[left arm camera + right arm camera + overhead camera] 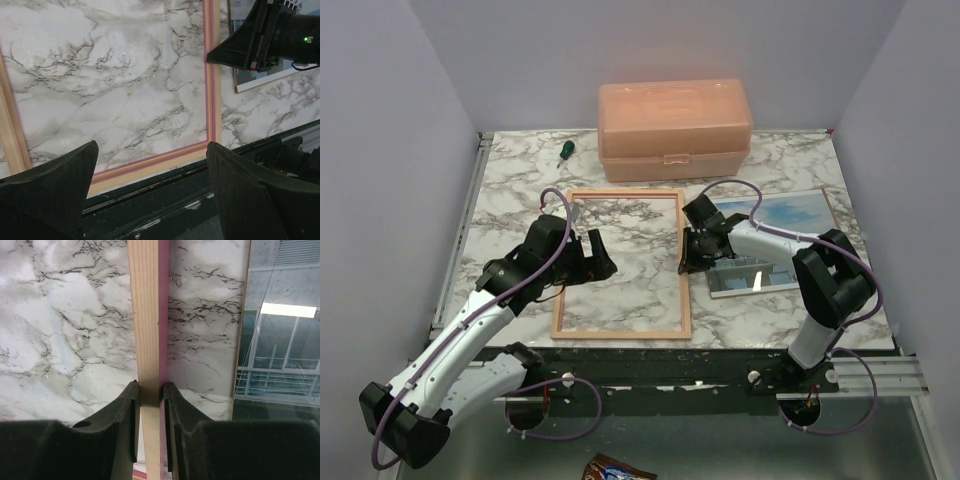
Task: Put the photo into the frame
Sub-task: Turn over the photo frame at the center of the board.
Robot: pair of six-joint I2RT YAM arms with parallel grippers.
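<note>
**Right wrist view, nearest the lens.** The right hand [150, 392] has its fingers closed narrow, one on each flank of the right-side rail of the frame [145, 315], and pinches that rail.

**Left wrist view.** The left hand [152, 155] has its fingers spread wide and holds nothing. It hovers over the left part of the frame's opening.

**Progress.** The frame lies flat on the desk [520, 180], and only bare marble shows through its opening. The photo [790, 212] lies on the desk outside the frame, just beside the gripped rail, and the right arm crosses over it. By this evidence no part of the insertion is done. The photo has yet to be lifted, brought over the opening and seated inside the rails.

**Orientation.** The frame's long axis runs from the near edge of the desk toward the far edge, with its short rails roughly parallel to those edges. Pale wood faces upward, with a pink strip along the inner lip, which suggests the back is uppermost. The photo's blue sky lies toward the far side. Its long axis runs from side to side, though the arm hides its middle.
</note>
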